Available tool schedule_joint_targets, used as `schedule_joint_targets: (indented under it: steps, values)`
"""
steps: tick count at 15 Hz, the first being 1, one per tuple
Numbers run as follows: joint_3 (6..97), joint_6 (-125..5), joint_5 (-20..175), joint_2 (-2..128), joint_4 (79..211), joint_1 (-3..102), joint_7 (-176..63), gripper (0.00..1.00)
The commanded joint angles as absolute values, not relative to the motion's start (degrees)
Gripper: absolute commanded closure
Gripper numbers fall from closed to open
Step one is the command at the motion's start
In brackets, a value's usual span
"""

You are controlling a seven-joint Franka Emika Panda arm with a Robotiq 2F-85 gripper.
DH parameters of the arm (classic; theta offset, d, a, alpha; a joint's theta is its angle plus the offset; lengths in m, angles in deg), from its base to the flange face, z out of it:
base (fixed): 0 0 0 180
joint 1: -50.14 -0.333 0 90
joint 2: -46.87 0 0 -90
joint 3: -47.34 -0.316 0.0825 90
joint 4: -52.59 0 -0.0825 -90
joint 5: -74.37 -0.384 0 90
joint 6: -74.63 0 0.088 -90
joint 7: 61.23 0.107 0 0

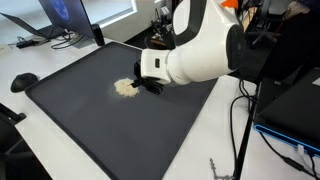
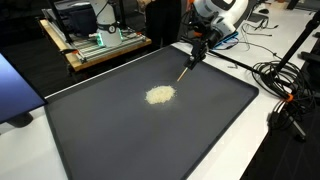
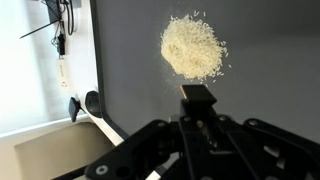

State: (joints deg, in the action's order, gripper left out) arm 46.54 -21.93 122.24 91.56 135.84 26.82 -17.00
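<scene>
jaws clamped on a thin stick beside the grain pile

the gripper (image 2: pixel 197 52) has its jaws drawn fully together on a slim tan stick (image 2: pixel 188 68), which slants down from the fingers toward the mat. in that exterior view the gripper sits at about 1 o'clock from the pile of pale grains (image 2: pixel 160 95), and the stick's lower end stops just short of the pile's edge, with a sliver of mat between them.

in the wrist view the gripper (image 3: pixel 197 125) comes up from the bottom edge. the closed fingertips show as a small dark block, and the pile (image 3: pixel 193 47) lies at 12 o'clock from it, near but apart, with loose grains scattered round its rim.

in an exterior view the gripper (image 1: pixel 150 86) is at 3 o'clock of the pile (image 1: pixel 124 88), close beside it.

the pile rests near the middle of a black mat (image 2: pixel 120 135) that covers a white table (image 3: pixel 40 90). cables (image 2: pixel 285 80) trail over the table at the mat's 3 o'clock side.
</scene>
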Motion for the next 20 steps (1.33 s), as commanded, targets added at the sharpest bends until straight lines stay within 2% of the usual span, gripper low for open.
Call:
schedule_joint_targets:
  steps: [1, 20]
  values:
    - [46.18, -19.9, 121.68, 96.29, 128.73, 27.54, -22.33, 0.97]
    - [47.39, -23.67, 97.02, 96.43, 119.1, 41.76, -52.18, 0.97]
